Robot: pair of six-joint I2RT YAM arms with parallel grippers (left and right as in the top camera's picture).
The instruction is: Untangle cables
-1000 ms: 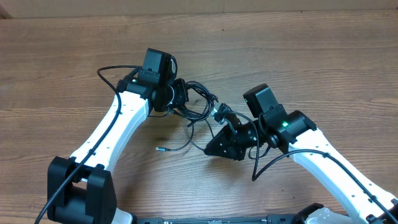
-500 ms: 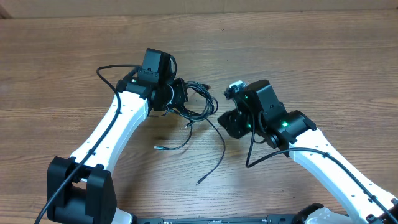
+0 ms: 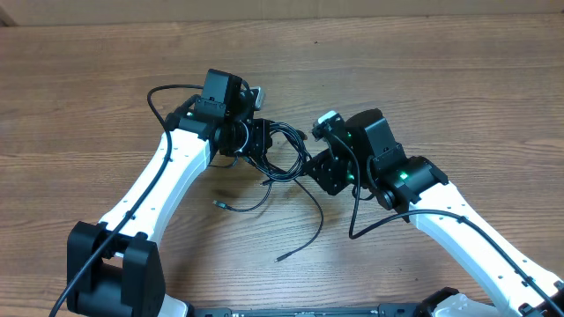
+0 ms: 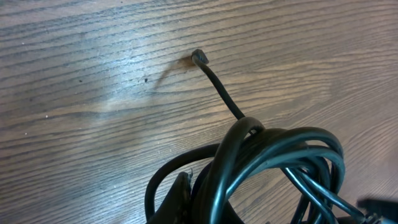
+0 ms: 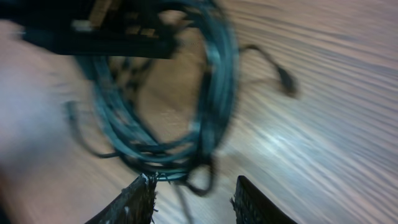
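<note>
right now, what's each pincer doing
left pincer: closed on the cables.
right pincer: open, holding nothing, a loop of the cables just ahead of it.

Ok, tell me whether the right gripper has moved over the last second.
Yes. The right gripper has shifted toward the far edge of the table, and now sits beside the cables.

Overhead: fixed above the wooden table (image 3: 79, 70), looking down at a slant from well off, with the left arm (image 3: 159, 185) and right arm (image 3: 476, 238) reaching in from the lower edge
Left wrist: very near, tilted down onto the coiled cables (image 4: 261, 155) and the wood beyond
Right wrist: near and blurred; seems to face the same coil from the opposite side
Shared: all three views take in the coil and the tabletop around it
</note>
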